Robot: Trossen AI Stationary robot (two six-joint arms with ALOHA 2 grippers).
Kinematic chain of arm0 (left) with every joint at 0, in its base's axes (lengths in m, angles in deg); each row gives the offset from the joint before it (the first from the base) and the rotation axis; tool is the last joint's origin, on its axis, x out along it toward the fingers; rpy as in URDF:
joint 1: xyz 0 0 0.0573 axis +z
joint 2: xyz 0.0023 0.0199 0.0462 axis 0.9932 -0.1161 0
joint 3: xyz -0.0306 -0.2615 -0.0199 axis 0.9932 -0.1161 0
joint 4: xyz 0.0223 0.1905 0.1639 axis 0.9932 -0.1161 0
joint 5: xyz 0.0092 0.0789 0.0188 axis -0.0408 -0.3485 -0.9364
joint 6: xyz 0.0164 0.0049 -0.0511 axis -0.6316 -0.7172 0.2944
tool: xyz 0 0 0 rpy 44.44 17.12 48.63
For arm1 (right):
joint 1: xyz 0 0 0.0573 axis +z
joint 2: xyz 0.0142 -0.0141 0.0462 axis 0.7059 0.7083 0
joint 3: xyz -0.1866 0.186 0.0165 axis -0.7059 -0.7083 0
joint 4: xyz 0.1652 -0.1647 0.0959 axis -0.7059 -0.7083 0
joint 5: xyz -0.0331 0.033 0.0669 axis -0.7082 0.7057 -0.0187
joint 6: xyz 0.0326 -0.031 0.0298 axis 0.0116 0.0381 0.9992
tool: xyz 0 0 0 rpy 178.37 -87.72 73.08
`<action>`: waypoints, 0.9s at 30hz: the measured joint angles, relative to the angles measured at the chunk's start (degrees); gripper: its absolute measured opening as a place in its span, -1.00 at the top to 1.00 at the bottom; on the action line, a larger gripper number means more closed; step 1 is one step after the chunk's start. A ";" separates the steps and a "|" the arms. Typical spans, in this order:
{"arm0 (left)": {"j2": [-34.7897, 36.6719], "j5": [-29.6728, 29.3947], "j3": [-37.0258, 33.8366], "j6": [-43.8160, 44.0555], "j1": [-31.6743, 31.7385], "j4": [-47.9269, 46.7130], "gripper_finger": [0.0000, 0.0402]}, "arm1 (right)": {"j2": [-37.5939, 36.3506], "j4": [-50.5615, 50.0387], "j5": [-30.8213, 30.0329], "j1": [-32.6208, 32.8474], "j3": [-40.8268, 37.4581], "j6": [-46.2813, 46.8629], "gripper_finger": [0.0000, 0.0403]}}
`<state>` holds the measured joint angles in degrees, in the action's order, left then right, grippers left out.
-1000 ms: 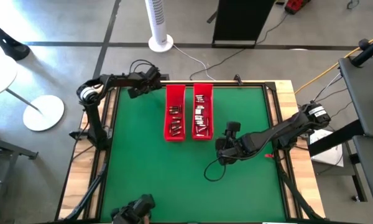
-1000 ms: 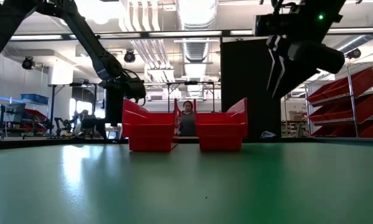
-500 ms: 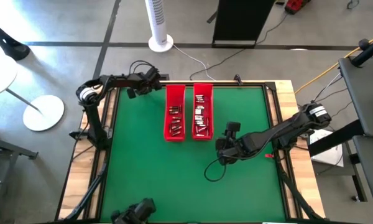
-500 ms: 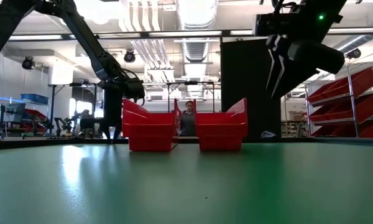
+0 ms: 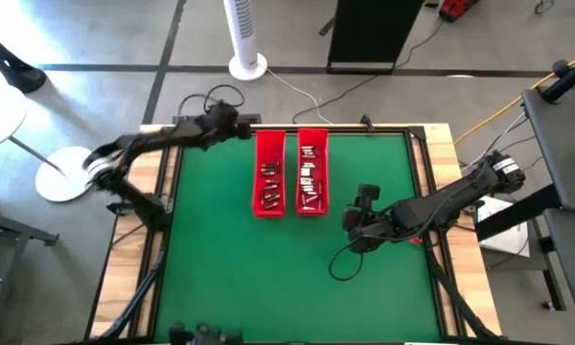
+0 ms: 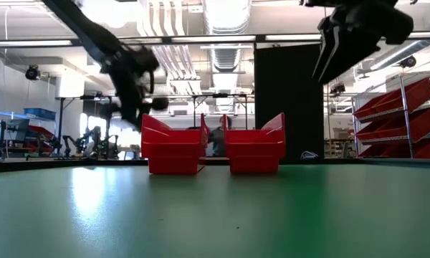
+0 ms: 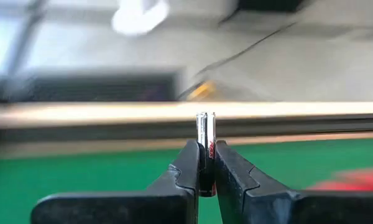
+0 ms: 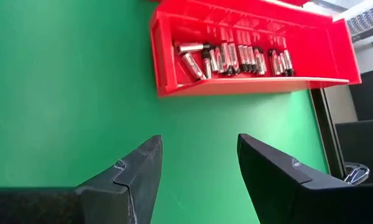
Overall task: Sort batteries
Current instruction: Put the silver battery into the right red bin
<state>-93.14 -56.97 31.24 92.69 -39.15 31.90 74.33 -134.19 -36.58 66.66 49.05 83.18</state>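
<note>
Green felt covers the desk (image 5: 230, 268), and two red trays (image 5: 269, 172) stand side by side near its far edge, long sides just apart. Both hold batteries (image 5: 310, 177): small silvery cylinders lying loose, too many and too small to count from above. The right wrist view shows one tray's (image 8: 248, 50) load more plainly, roughly a dozen batteries (image 8: 236, 58) lying in a crowded row along its floor.

The left tool (image 5: 238, 129) is at the far edge of the desk, just beside the far end of the left tray. Its two fingers (image 7: 188, 168) are closed on one single battery (image 7: 204, 140), which stands upright between them with its silvery top poking clear above the tips.

The right tool (image 5: 356, 228) hangs over bare green, near the right tray's (image 5: 312, 172) near end but apart from it. Its two fingers (image 8: 140, 168) stand spread with nothing between them.

In the low view the two trays (image 6: 173, 147) sit side by side, both arms above desk level.
</note>
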 joint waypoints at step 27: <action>22.67 -1.05 -26.96 -46.30 -65.57 69.70 0.96 | 11.14 86.68 18.10 -9.15 0.94 -32.61 0.00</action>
<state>-70.47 -58.02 4.28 46.39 -104.71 101.60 85.47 -47.52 -18.48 57.51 49.98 50.57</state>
